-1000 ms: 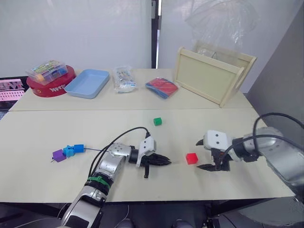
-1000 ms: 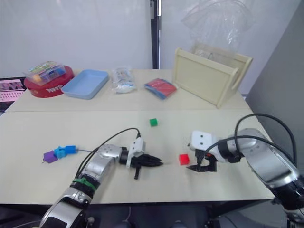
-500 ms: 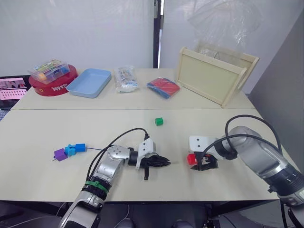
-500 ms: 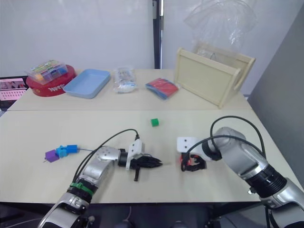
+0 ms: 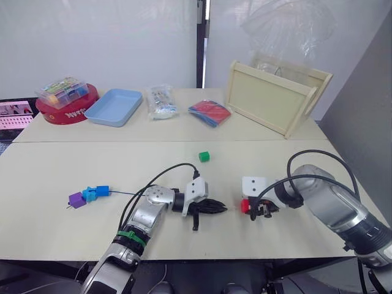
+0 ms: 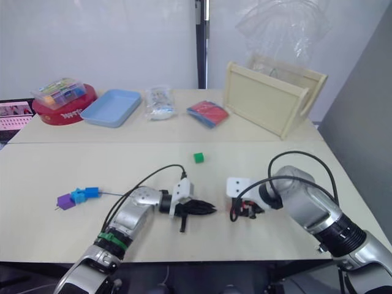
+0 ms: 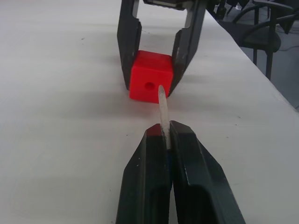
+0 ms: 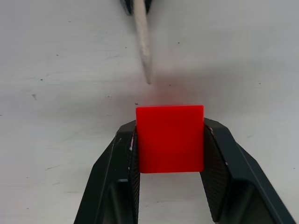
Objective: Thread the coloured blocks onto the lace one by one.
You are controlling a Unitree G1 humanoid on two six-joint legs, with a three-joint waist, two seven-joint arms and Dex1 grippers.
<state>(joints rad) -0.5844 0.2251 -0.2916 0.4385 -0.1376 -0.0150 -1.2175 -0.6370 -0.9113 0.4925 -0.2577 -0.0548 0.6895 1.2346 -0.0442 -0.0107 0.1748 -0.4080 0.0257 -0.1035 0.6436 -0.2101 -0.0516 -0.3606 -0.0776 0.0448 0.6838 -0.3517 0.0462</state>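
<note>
Left wrist view shows the left claw pressed together on the pale tip of the lace, the tip pointing at the hole in the near face of the red block and ending just in front of it, a little to one side of the hole. That block sits on the surface, pinched between the two black fingers of the right claw; the right wrist view shows the block's flat red face squeezed by a finger on each side, with the tip lying just beyond it and not quite touching. From the head, both claws meet near the front middle of the surface, left claw facing right claw with the red block between them. The thin lace runs from the left claw out to the left, where the dark blue block, light blue block and purple block sit strung together in a row. The green block lies alone farther back, well apart from both claws.
</note>
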